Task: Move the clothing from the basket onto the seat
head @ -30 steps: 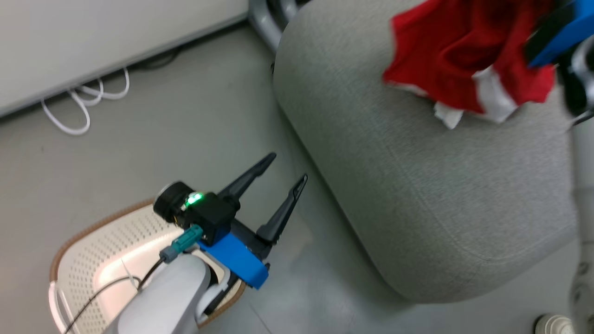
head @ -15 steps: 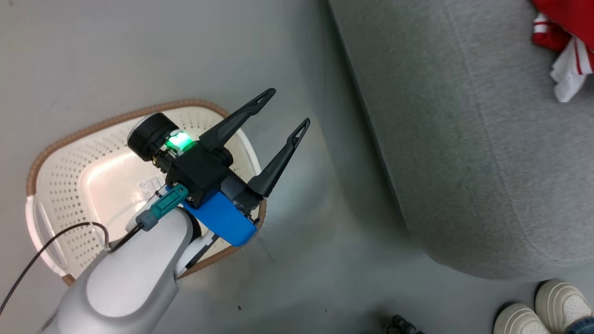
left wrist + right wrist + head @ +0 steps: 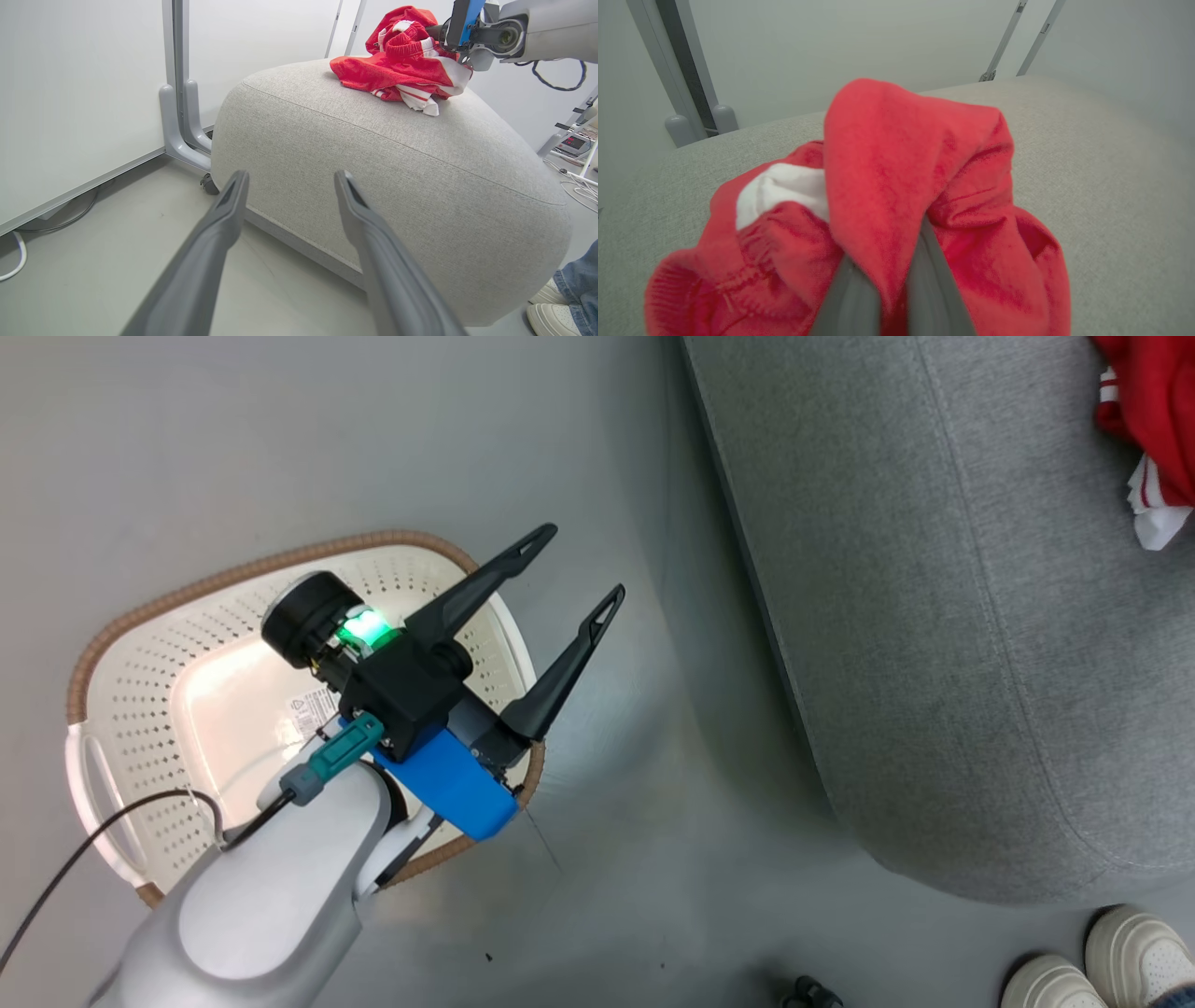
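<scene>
The cream basket (image 3: 121, 709) with a brown rim stands on the floor; its bare bottom with a label shows, partly hidden by my left arm. My left gripper (image 3: 581, 563) is open and holds nothing. It hangs over the basket's right rim and points at the grey seat (image 3: 934, 616). In the left wrist view the left gripper (image 3: 288, 182) faces the seat (image 3: 397, 186), where the red and white clothing (image 3: 397, 70) is heaped on top. My right gripper (image 3: 889, 280) is shut on a fold of the clothing (image 3: 901, 163) just above the seat (image 3: 1087, 186).
A person's pale shoes (image 3: 1092, 961) stand on the floor by the seat's near corner, and a jeans leg (image 3: 574, 280) shows there too. White wall panels on a grey wheeled stand (image 3: 180, 116) rise behind the seat. Cables (image 3: 579, 186) lie on the floor to the right.
The head camera has swung down toward the basket and floor, so the clothing now shows at the view's top right edge. My left gripper stays open over the basket's rim.
</scene>
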### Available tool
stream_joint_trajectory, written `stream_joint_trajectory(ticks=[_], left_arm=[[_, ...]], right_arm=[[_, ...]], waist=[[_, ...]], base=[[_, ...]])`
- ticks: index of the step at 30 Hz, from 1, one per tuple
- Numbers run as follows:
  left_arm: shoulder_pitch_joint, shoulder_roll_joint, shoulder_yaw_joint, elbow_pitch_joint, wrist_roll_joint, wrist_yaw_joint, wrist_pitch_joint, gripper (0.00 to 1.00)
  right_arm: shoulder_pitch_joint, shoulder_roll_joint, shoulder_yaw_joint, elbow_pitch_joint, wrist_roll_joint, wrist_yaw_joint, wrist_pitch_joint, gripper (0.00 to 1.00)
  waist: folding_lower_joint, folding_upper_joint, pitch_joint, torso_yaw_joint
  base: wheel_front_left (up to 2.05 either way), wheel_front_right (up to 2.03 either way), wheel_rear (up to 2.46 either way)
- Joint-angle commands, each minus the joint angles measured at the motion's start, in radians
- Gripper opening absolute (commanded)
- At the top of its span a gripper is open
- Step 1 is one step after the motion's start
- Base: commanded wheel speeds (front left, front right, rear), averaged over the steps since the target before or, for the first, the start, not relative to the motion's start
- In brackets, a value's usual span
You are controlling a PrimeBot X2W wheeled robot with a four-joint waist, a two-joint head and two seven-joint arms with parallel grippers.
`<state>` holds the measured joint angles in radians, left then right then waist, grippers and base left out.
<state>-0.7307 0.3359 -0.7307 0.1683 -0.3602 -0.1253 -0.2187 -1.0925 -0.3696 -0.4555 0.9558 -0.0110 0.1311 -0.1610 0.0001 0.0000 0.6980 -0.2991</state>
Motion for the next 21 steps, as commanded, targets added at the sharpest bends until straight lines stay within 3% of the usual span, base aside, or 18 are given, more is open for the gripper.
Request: stream_joint_trajectory(ticks=[1, 11, 21], left_arm=[[0.018, 0.000, -0.005, 0.009, -0.004, 0.002, -0.008, 1.00], [0.126, -0.058, 0.021, 0.108, -0.056, 0.014, -0.045, 1.00], [0.314, -0.130, 0.154, 0.141, -0.067, 0.008, -0.047, 1.00]], right_arm=[[0.010, -0.007, 0.004, 0.006, -0.010, -0.001, -0.010, 0.98], [0.083, 0.002, 0.075, 0.031, -0.063, -0.001, -0.045, 1.00], [0.300, 0.073, 0.168, -0.039, -0.072, -0.001, -0.084, 1.00]], waist=[[-0.0001, 0.0000, -0.027, 0.000], [-0.0001, 0.0000, -0.244, 0.023], [-0.0001, 0.0000, -0.486, 0.097]], base=[[0.00, 0.00, 0.00], [0.00, 0.00, 0.00], [0.00, 0.00, 0.00]])
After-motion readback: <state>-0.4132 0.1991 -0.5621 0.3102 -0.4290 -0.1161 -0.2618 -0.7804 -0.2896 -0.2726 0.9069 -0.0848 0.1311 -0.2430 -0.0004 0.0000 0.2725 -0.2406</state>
